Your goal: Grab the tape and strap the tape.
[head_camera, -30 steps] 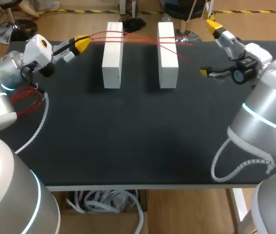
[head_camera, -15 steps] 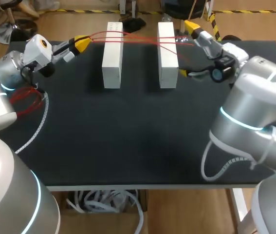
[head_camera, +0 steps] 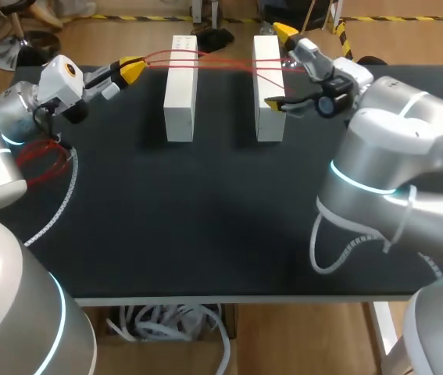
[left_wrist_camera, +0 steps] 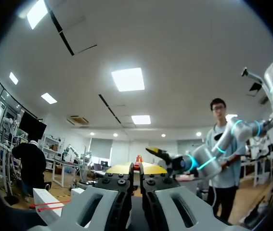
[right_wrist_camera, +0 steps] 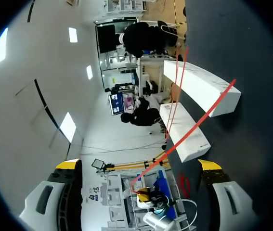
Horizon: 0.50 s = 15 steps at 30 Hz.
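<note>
Red tape (head_camera: 225, 62) lies stretched over the tops of the left white block (head_camera: 180, 94) and right white block (head_camera: 266, 82), its long axis side to side across the table (head_camera: 205, 226).
Left tool (head_camera: 131, 69): tips pinched on the tape, outboard of the left white block.
Right tool (head_camera: 279, 68): spread wide, holding nothing, the strands' loose end between its fingers.
The right arm is nearer that end, so the grab is likely its job.

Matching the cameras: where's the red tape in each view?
Head view: red tape stretched across both white blocks, from the left gripper.
Left wrist view: tape beside the left gripper, over a block.
Right wrist view: tape ahead of the right gripper, crossing both blocks.
Shared landmark: white blocks.
</note>
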{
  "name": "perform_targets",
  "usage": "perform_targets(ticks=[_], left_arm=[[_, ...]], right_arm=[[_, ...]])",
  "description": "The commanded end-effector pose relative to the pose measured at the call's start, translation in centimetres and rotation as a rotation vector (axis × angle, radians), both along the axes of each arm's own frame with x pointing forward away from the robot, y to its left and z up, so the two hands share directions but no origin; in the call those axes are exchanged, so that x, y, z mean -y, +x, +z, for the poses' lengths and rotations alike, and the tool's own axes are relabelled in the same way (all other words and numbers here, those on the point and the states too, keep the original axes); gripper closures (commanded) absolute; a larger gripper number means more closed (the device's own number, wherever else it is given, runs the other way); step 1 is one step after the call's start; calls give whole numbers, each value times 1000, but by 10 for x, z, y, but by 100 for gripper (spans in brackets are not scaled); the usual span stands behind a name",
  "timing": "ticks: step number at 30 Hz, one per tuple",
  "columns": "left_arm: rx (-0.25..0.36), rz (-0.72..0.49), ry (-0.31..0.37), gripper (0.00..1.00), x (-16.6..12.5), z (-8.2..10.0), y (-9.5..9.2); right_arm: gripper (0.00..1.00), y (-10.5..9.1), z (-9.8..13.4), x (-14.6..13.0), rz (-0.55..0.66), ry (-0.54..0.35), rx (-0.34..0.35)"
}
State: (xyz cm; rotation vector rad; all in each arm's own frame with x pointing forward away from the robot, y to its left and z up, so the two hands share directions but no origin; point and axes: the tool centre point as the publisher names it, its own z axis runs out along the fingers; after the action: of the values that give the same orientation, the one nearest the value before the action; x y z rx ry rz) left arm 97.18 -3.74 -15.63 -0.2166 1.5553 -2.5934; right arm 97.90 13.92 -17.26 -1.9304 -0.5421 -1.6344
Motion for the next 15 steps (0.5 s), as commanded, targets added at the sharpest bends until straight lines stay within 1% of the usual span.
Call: perform_targets(ticks=[1,8,11,15], left_arm=[[2,1,-2,100,0,-1,0],[2,1,-2,100,0,-1,0],[2,1,-2,100,0,-1,0],[2,1,-2,100,0,-1,0]], right_arm=[[0,15,-2,-15,-16,-3,2],[0,30,-9,-26,-9,0,9],[0,31,-10,-25,9,3,24],[0,31,-10,-25,9,3,24]])
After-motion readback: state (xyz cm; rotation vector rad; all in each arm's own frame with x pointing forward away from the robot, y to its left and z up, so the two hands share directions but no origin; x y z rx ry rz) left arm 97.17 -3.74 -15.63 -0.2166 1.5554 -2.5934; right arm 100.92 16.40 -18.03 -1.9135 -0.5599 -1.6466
